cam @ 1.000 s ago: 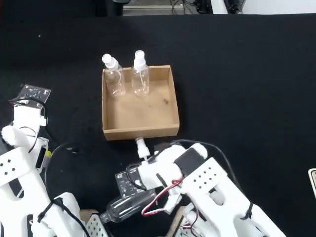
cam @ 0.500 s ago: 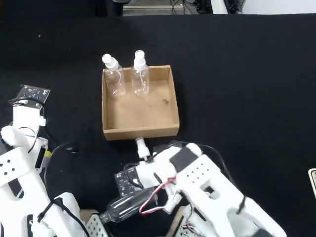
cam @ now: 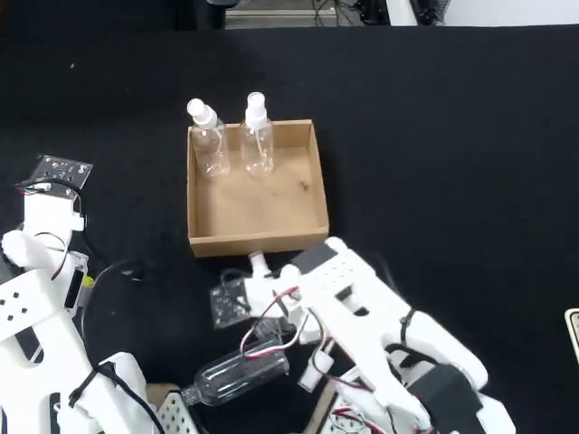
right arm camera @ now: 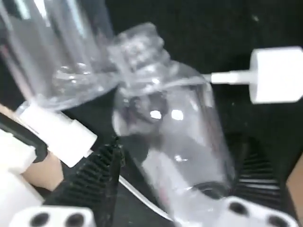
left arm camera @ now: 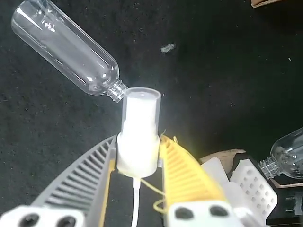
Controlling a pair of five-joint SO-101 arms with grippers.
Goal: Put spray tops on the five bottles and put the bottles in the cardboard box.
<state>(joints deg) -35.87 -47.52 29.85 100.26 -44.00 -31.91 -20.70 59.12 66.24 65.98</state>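
Where the high camera looks down on the black tabletop (cam: 452, 136), the cardboard box (cam: 258, 239) sits open at mid-table. A capped bottle (cam: 210, 143) and its capped twin (cam: 258, 140) rest side by side at the far wall, their tops past the rim. Just outside the near wall lies a loose spray top (cam: 260, 267), with the right arm (cam: 353, 298) close beside it. An uncapped bottle (cam: 237, 378) lies on its side nearer the front.

From the left wrist, the left end effector (left arm camera: 137, 142) is closed on a white spray head (left arm camera: 141, 113), pinched between ribbed fingers (left arm camera: 182, 165). The head is just beside the open neck of a lying bottle (left arm camera: 66, 45). An edge bottle (left arm camera: 289, 153) shows its neck.

From the right wrist, a clear bottle (right arm camera: 173, 127) lies across the right end effector (right arm camera: 180, 156); whether it is gripped cannot be told. A tubed spray top (right arm camera: 277, 75) lies beyond it.
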